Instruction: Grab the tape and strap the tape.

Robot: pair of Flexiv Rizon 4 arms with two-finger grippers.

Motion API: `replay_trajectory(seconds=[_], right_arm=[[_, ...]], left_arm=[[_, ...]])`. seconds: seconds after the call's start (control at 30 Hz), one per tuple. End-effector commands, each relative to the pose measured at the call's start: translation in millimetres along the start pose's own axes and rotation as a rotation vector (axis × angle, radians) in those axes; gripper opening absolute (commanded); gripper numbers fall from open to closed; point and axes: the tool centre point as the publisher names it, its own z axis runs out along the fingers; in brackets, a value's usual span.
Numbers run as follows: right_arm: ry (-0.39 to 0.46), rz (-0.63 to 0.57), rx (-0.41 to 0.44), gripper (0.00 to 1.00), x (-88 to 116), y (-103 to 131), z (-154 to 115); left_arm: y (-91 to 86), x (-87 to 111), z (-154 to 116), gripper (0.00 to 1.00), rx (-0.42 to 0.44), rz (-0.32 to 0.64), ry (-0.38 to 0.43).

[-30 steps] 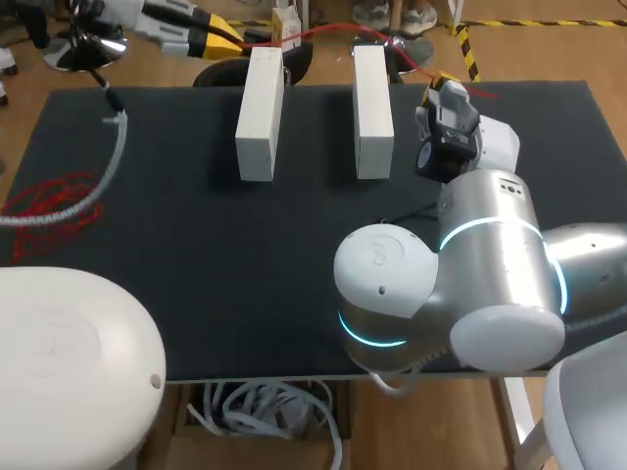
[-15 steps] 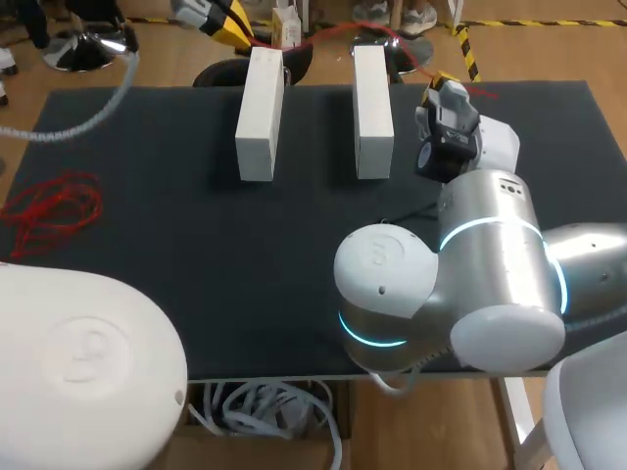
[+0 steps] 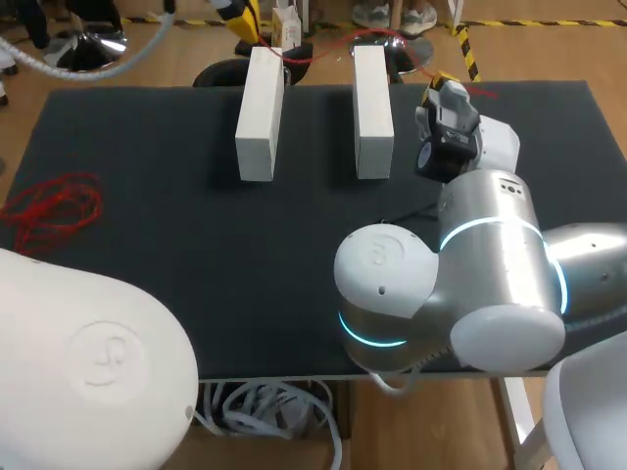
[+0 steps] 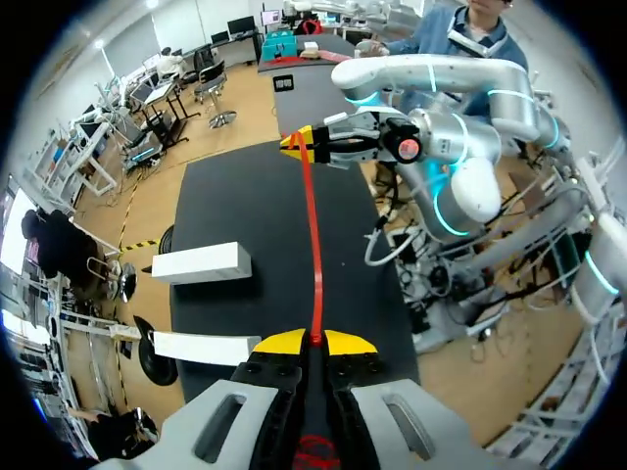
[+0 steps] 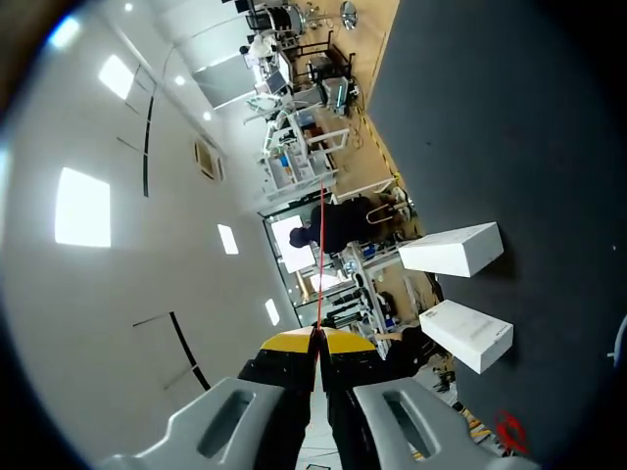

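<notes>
Both jaws are gripping the red tape [image 4: 314, 245]; it is stretching from left gripper [image 4: 313, 338] to right gripper [image 5: 318, 334], crossing near the 2 white blocks' [image 3: 260, 113] far ends.

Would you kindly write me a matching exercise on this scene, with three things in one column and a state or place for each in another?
Things:
1. red tape
2. white blocks
3. left end effector

States:
A. lying side by side, apart, on the table
B. shut on one end of the tape
C. stretched across to the right end effector

Pairs: 1-C, 2-A, 3-B.
</notes>
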Motion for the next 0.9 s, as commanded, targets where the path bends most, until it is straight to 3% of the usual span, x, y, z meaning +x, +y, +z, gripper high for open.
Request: replay_trajectory(seconds=[0.03,0.23,0.9], right_arm=[[-0.009,-0.002,0.001,0.0,4.2,1.3,0.7],[-0.009,-0.002,0.001,0.0,4.2,1.3,0.7],[-0.009,-0.002,0.001,0.0,4.2,1.3,0.7]], left_arm=[[-2.1,11.5,8.5,0.0,0.074,-0.016,-0.056],[-7.2,16.8,10.5,0.0,0.1,-0.023,-0.075],[-2.1,14.9,5.6,0.0,0.054,0.011,-0.071]])
